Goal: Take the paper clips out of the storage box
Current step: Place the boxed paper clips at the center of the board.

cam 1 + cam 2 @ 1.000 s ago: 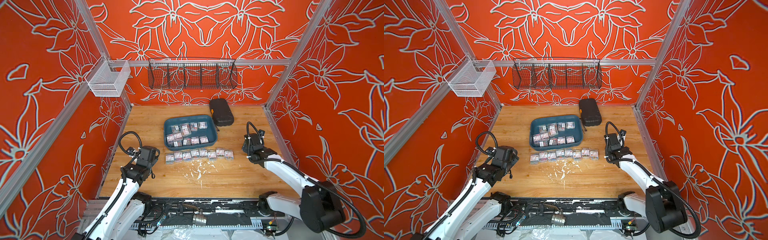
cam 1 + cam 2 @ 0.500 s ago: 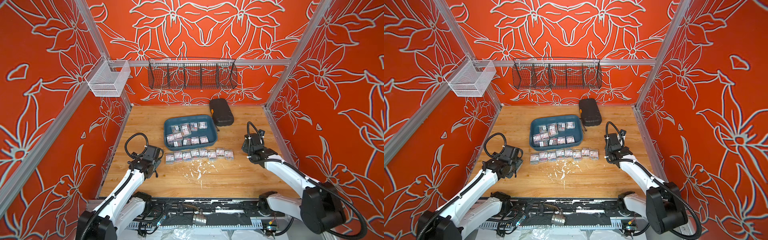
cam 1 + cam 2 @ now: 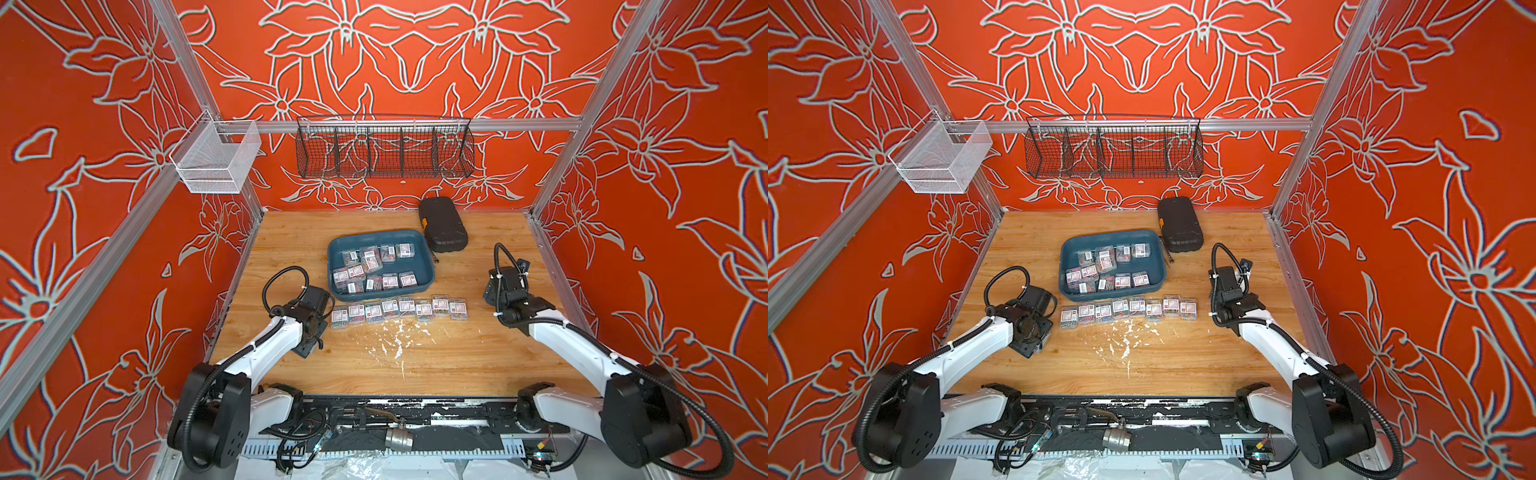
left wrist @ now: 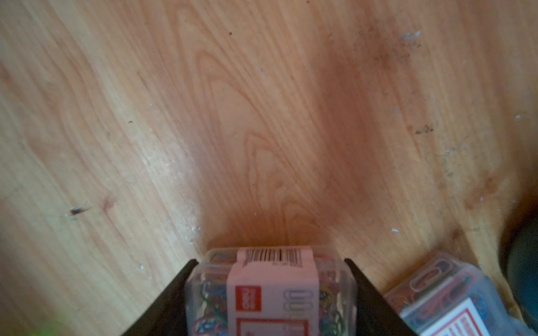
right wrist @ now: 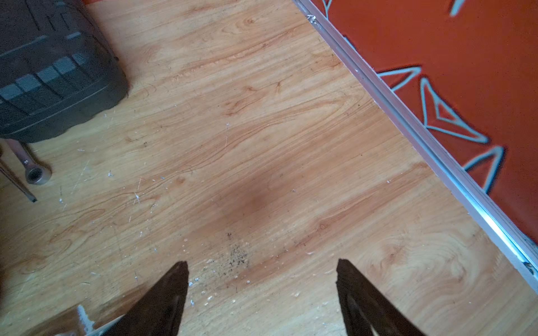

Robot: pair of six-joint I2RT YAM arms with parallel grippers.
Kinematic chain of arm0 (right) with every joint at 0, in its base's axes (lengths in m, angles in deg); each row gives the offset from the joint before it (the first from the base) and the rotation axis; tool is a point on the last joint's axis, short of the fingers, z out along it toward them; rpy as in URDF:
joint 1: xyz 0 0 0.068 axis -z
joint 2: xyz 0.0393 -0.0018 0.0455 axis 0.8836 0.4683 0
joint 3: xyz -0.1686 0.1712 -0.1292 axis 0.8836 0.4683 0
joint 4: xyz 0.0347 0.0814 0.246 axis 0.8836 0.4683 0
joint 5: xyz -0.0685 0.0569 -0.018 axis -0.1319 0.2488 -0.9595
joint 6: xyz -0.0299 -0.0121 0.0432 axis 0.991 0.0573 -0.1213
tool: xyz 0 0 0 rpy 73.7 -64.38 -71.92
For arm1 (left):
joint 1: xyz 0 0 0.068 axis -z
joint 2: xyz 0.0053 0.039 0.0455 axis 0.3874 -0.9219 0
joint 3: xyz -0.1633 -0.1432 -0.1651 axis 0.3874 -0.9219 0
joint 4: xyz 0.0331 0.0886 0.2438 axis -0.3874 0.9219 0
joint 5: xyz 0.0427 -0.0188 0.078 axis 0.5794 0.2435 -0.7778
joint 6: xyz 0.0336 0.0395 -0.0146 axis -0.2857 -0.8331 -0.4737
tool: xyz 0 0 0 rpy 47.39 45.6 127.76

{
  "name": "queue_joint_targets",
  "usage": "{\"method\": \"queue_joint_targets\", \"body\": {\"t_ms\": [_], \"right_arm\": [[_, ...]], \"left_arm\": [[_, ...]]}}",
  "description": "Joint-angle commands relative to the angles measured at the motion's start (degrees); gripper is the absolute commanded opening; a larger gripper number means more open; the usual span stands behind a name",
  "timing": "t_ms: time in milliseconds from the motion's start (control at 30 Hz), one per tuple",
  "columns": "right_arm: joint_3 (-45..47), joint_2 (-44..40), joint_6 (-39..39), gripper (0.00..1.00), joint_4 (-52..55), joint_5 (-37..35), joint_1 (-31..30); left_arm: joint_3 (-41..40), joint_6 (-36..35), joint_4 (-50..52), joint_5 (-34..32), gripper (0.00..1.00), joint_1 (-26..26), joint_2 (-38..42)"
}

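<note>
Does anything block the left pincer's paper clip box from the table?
Nothing visible does. The left pincer holds the paper clip box over bare wooden table; the neighbouring box lies beside it, not beneath.

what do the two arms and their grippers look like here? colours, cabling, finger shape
Both arms match: the left arm and right arm have glossy white links with bulky black joint housings. A black ribbed cable runs along each and loops above the wrist. The left gripper and right gripper each have two plain black fingers tapering to points. No markings legible.
</note>
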Motion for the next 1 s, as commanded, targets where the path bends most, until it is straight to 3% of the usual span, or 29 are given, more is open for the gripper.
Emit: {"method": "queue_joint_targets", "body": {"t_ms": [0,367,967], "right_arm": [[-0.35,-0.12,0.05,0.82,0.53,-0.54,0.16],[-0.23,-0.18,0.17,0.82,0.43,-0.39,0.24],[-0.94,0.95,0.31,0.82,0.18,-0.42,0.22]], "left_arm": [[0.83,2.01,-1.08,0.15,0.42,-0.17,-1.31],[3.97,6.66,-1.31,-3.74,0.46,-0.25,-2.85],[10.11,14.52,-2.94,-3.13,0.54,-0.25,-11.45]]}}
